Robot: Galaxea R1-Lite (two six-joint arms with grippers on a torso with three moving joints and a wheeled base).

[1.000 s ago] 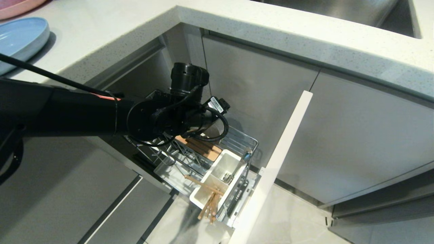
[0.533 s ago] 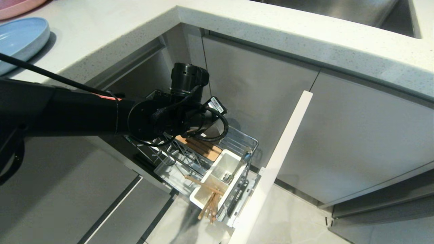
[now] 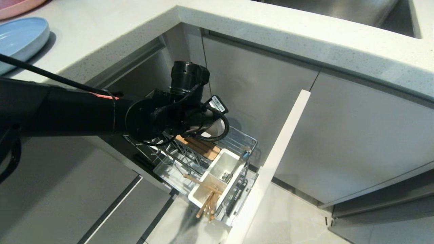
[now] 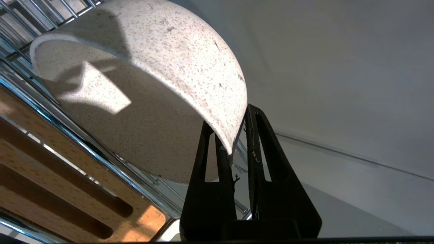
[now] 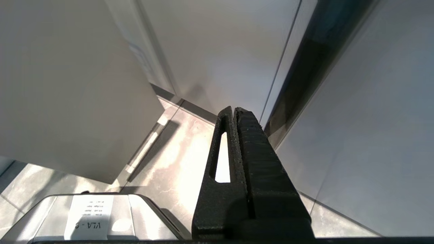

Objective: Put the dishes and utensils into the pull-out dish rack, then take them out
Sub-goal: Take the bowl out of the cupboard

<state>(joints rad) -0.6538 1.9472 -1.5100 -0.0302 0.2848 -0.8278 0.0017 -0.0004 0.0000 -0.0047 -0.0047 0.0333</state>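
My left gripper [image 4: 234, 118] is shut on the rim of the off-white speckled bowl [image 4: 152, 67], one finger inside the wall and one outside. The bowl stands tilted on edge in the chrome wire pull-out dish rack [image 3: 244, 139], beside the slotted wooden strip [image 4: 51, 176]. In the head view my left wrist [image 3: 159, 117] covers the bowl almost entirely. Wooden chopsticks [image 3: 206, 203] and metal spoons [image 3: 225, 176] sit in the white caddy [image 3: 234, 159]. The pale-blue plate [image 3: 20, 37] lies on the counter, far left. My right gripper [image 5: 234, 110] hangs shut and empty over the floor.
The rack's door front [image 3: 271, 162] juts out edge-on to the right of the caddy. Grey cabinet fronts [image 3: 257, 88] close in behind the rack. A pink plate [image 3: 17, 5] lies at the counter's far left corner. A steel sink [image 3: 339, 10] is at the back right.
My left wrist has hardly moved, and the rack with its door front has shifted a little to the left. The counter and plates have not moved.
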